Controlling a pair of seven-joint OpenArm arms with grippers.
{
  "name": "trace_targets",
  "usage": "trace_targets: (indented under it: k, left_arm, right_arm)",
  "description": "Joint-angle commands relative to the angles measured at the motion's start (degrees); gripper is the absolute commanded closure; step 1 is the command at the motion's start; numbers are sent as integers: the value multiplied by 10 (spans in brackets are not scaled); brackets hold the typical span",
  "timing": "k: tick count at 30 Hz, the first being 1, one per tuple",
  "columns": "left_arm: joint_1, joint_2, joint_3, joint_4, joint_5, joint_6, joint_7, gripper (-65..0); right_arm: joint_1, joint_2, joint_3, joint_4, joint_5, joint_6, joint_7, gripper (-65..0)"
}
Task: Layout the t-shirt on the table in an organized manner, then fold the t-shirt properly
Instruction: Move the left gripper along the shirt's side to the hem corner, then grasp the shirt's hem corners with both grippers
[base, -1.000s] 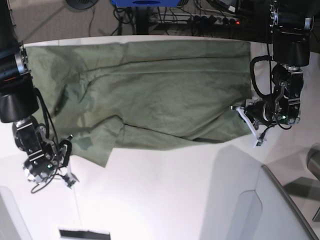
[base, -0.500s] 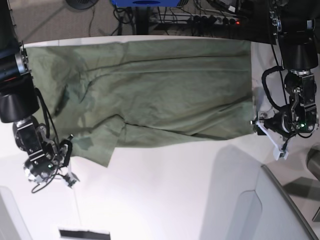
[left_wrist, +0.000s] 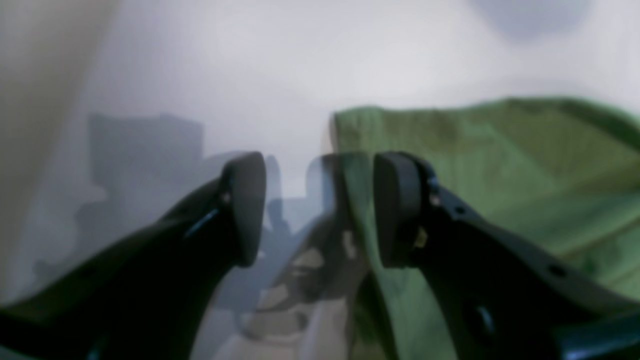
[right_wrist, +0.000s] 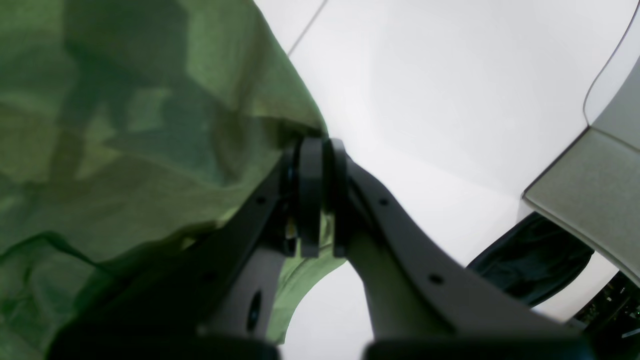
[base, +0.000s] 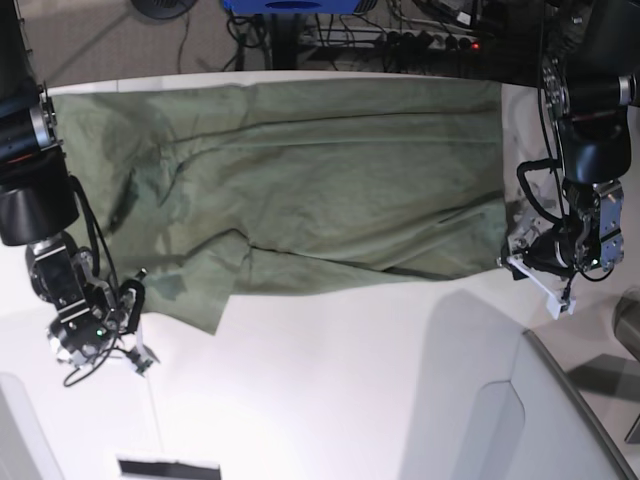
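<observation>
I see the t-shirt (base: 300, 185) spread across the far half of the table (base: 330, 390), its long upper edge running along the table's far edge and its body reaching from near the left side of the base view to close to the right side. The cloth lies mostly flat, with shallow creases running lengthwise and a darker, rumpled patch toward the left end. Its near edge is uneven: a flap comes down to a point toward the near left, and a fold line cuts across the lower middle. The near half of the table is bare white, with a thin dark seam line and a small dark strip at the near edge. My right gripper (right_wrist: 315, 200) sits low at the near-left part of the table in the base view; in its wrist view the jaws are pressed together with a thin fold of green cloth caught between the pads, so I log it as clamped on the t-shirt edge. My left gripper (left_wrist: 317, 207) is by the t-shirt's right end, near the table's right edge; its wrist view is blurred, but the two dark pads (left_wrist: 392, 207) stand clearly apart with a gap between them, nothing pinched, the cloth edge lying just beside and partly under the right-hand pad. A grey angled panel (base: 570, 410) sits at the near right.
</observation>
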Motion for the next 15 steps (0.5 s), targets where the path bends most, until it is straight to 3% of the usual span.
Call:
trace_targets:
  k: [1, 7, 13, 15]
  left_arm:
    - [-19, -10, -2, -6, -2, -3, -16, -334]
    - [-39, 7, 61, -29, -6, -3, -25, -334]
    - [-39, 22, 65, -34, -3, -3, -35, -331]
    - [-37, 22, 71, -36, -2, -3, -65, -285]
  right_arm:
    - [20, 6, 2, 7, -4, -4, 3, -2]
    - [20, 4, 2, 7, -4, -4, 3, -2]
    - [16, 6, 2, 7, -4, -4, 4, -2]
    - [13, 6, 1, 7, -5, -4, 5, -2]
